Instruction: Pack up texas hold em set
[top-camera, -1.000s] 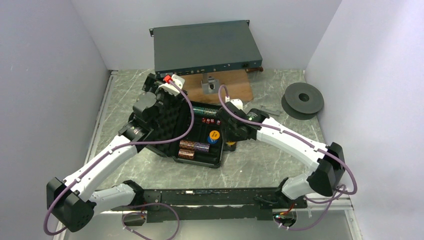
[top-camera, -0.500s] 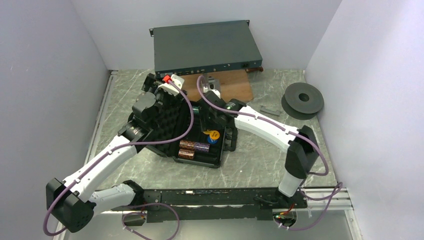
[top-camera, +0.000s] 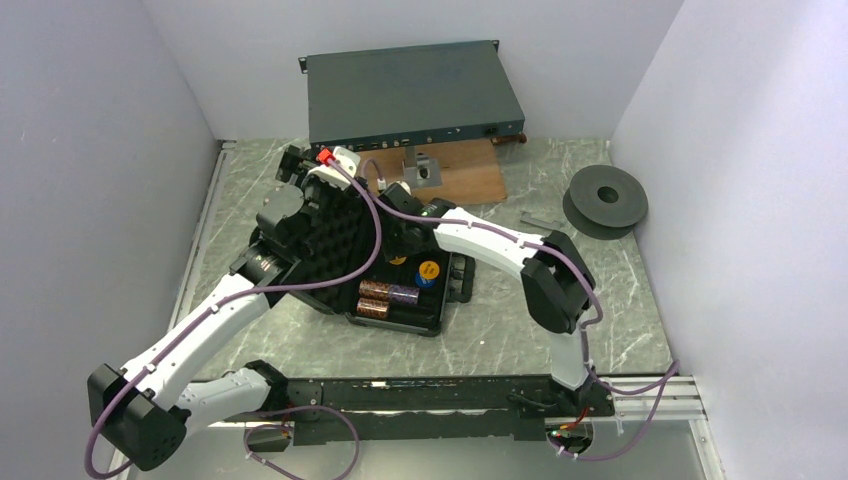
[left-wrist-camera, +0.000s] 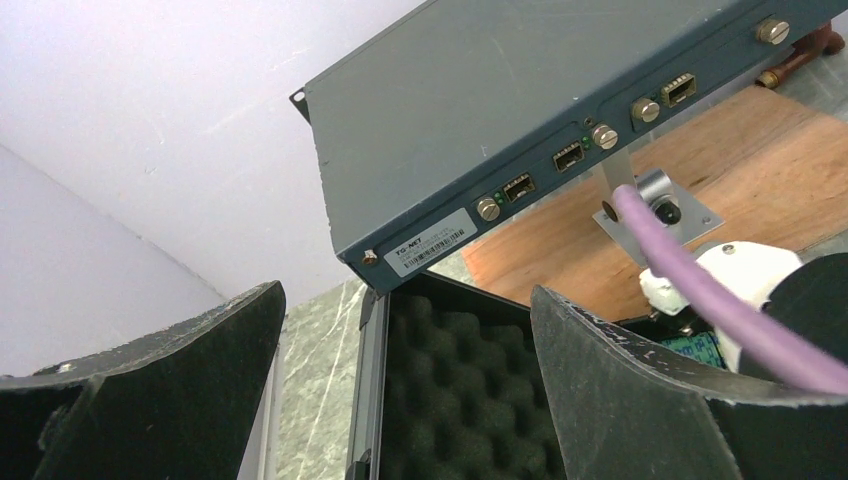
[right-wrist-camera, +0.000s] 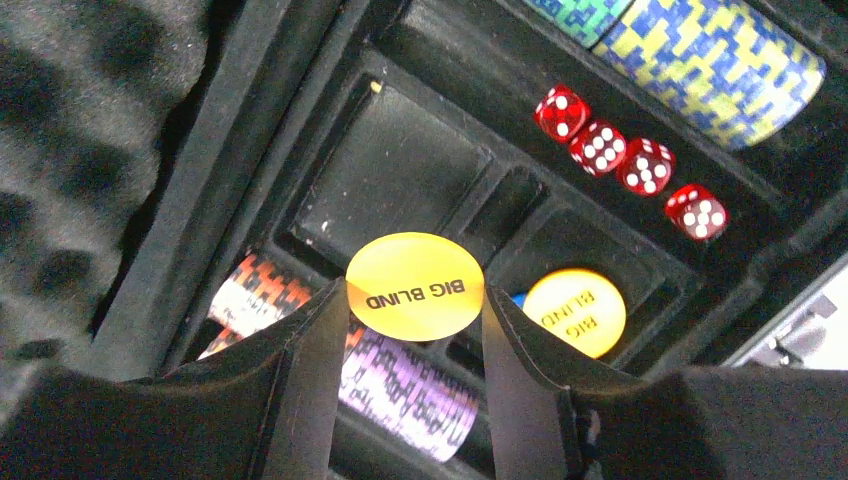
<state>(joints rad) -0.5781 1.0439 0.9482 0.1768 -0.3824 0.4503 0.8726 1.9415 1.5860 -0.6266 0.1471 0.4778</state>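
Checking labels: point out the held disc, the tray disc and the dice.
held disc (right-wrist-camera: 415, 285): right wrist view, middle of its face
tray disc (right-wrist-camera: 574, 312): right wrist view, middle of its face
dice (right-wrist-camera: 645, 166): right wrist view, top of the third die from left

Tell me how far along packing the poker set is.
Done: the striped chip stacks, four small red dice and one orange round disc lie in the black hard case. In hand: the right gripper holds a yellow BIG BLIND disc above it. Left: seat that disc and shut the foam-lined lid, which stands open by the open left gripper.
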